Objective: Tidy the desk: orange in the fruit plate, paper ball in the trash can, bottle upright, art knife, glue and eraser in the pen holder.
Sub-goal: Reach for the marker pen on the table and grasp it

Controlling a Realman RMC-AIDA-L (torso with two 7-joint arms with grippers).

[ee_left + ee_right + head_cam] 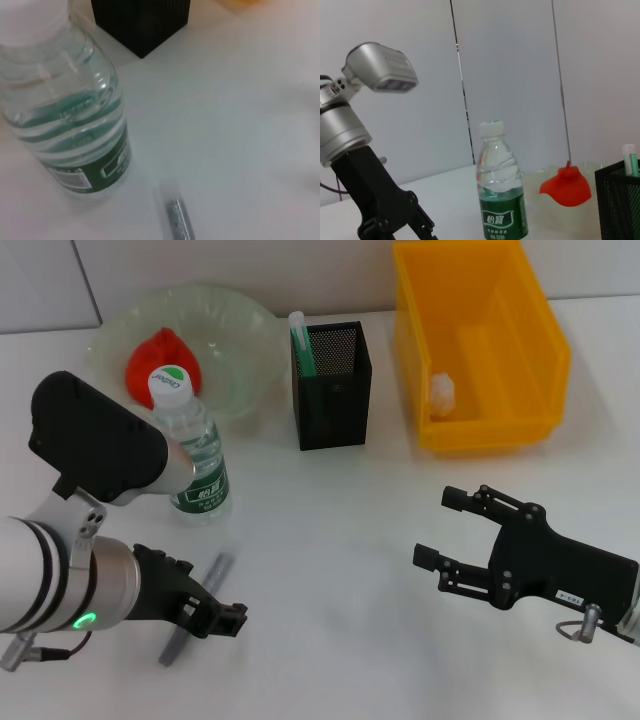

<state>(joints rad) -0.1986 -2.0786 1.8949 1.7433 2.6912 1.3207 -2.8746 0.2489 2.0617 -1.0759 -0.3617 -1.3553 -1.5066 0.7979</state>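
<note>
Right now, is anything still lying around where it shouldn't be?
Yes: the grey glue lies flat on the table, under the left gripper, not in the pen holder. The bottle stands upright and the orange sits in the fruit plate.

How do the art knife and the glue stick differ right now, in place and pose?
The art knife stands upright inside the pen holder; the glue lies flat on the table by the left gripper. The art knife is mint green with a white end; the glue is grey. The art knife is already put away; the glue is not yet. Both are slim sticks.
</note>
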